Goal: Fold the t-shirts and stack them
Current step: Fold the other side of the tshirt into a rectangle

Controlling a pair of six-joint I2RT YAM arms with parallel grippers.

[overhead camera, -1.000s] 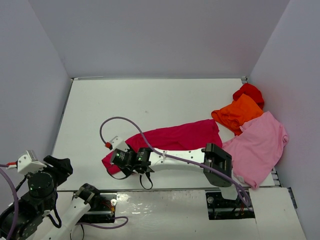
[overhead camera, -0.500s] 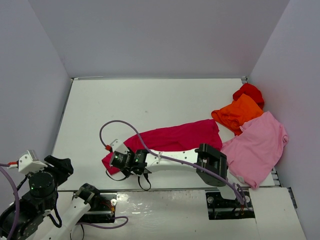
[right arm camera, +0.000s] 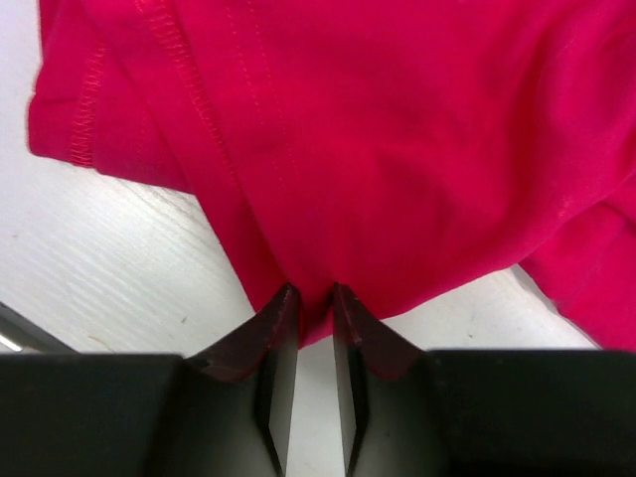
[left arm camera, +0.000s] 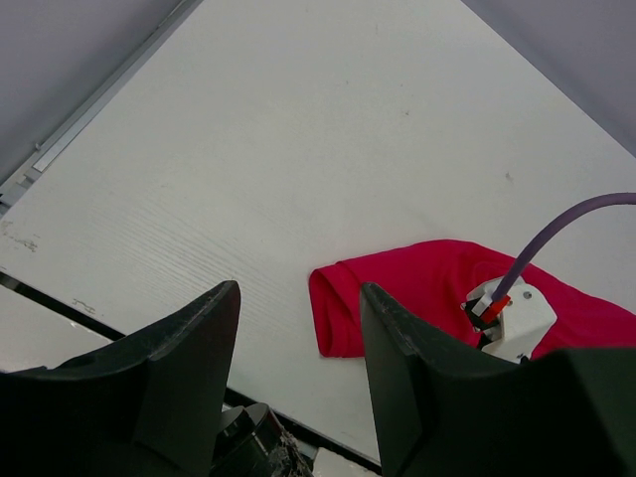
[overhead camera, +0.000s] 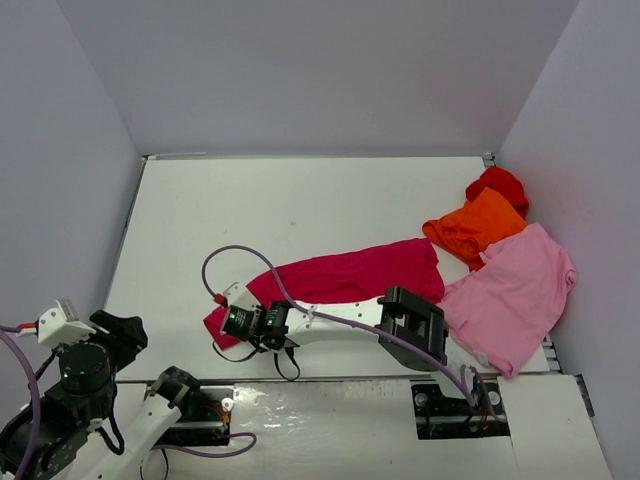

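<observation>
The crimson-magenta t-shirt (overhead camera: pixel 345 278) is lying stretched in a long band across the near half of the white worktop (overhead camera: pixel 300 200), with its left end close to the near edge. The lower edge of that left end is being pinched by the right claw (right arm camera: pixel 313 293). Its two dark fingers (right arm camera: pixel 278 333) are being pressed almost together, low over the worktop, with a fold of the cloth caught between them. The right arm is being held along the shirt's near side. The left claw (left arm camera: pixel 298 290) is being held released, fingers apart with nothing between them, by the near left corner and well apart from the shirt. At the right side, the light pink t-shirt (overhead camera: pixel 515 295) is lying spread just beside the crimson one's right end. The orange t-shirt (overhead camera: pixel 475 228) is lying crumpled against its far edge, and the red t-shirt (overhead camera: pixel 497 185) is bunched behind that, near the wall.
</observation>
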